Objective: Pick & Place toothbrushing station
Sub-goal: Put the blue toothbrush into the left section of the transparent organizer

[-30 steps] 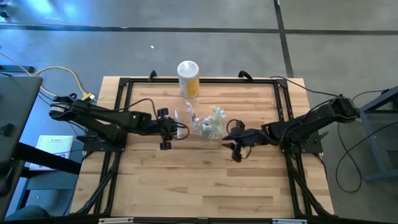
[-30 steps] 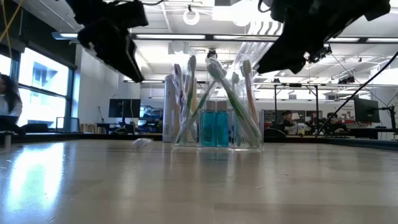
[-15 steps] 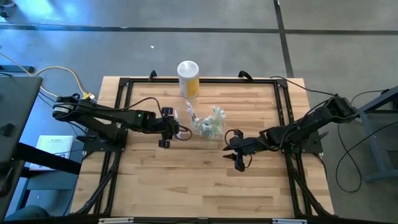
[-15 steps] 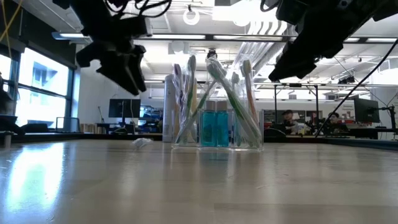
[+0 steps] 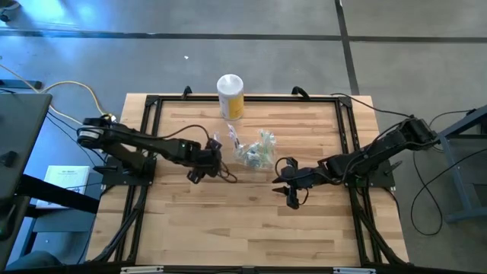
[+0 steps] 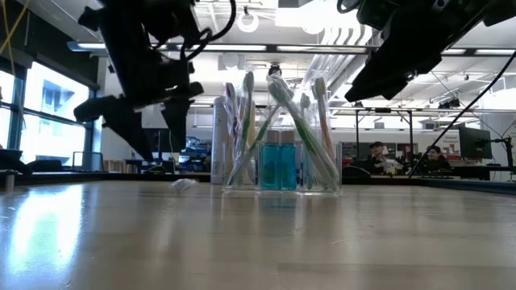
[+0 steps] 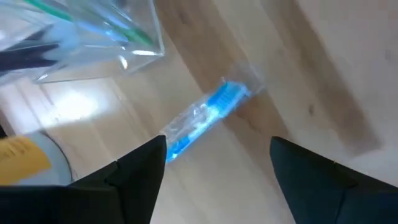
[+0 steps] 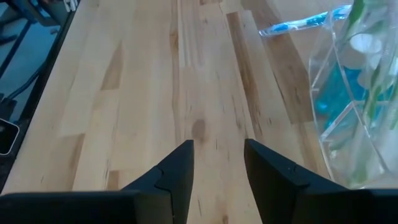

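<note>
The left gripper (image 7: 214, 165), fingers spread and empty, hovers over the wrapped blue toothbrush (image 7: 202, 121) at frame centre, apparently to grasp it for the clear holder (image 5: 257, 151), while the right gripper (image 8: 217, 165), part-open and empty, waits beside.

- A small clear plastic holder (image 5: 257, 151) stands upright near the table's middle, packed with slanting toothbrushes (image 6: 300, 133) (green and pink among them) and blue-filled bottles (image 6: 279, 167).
- One blue wrapped toothbrush (image 7: 204, 119) lies flat on the wood just beside it.
</note>
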Controlling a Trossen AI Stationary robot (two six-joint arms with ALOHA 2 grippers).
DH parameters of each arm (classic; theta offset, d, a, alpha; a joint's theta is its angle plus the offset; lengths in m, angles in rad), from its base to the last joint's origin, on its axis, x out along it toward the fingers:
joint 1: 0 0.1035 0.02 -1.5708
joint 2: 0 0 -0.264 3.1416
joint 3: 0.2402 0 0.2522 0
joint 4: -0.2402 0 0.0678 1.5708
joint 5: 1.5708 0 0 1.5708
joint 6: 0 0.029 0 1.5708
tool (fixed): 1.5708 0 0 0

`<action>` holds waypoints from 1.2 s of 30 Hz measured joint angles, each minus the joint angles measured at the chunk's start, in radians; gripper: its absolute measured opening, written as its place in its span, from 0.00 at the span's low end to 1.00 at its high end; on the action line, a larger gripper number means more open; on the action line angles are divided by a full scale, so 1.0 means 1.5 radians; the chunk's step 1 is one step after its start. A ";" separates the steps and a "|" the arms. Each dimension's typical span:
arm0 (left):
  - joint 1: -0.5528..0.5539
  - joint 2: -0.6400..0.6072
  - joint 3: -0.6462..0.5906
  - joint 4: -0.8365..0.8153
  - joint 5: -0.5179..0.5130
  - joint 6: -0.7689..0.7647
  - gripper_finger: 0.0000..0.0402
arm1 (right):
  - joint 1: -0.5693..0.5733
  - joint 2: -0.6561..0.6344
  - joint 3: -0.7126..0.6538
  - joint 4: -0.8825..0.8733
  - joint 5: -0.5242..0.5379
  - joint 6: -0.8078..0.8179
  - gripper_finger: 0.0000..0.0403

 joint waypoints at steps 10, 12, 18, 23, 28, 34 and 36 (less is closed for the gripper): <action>0.095 0.068 -0.001 0.052 0.104 0.131 0.70 | 0.000 0.000 0.000 0.000 -0.001 0.000 0.32; 0.111 0.080 -0.001 0.075 0.115 0.134 0.70 | 0.000 0.000 0.000 0.000 -0.001 0.000 0.33; 0.152 0.113 0.000 0.087 0.133 0.135 0.70 | 0.000 0.000 0.000 0.000 -0.001 -0.002 0.32; 0.168 0.136 0.003 0.086 0.179 0.181 0.70 | 0.000 0.000 0.000 0.000 -0.001 -0.002 0.32; 0.166 0.153 0.002 0.092 0.185 0.162 0.70 | 0.000 0.000 0.000 0.000 -0.001 -0.001 0.32; 0.167 0.154 0.001 0.097 0.186 0.159 0.70 | 0.000 0.000 0.000 0.000 -0.001 -0.001 0.32; 0.167 0.155 0.001 0.095 0.186 0.184 0.70 | 0.000 0.000 0.000 0.000 -0.001 -0.001 0.32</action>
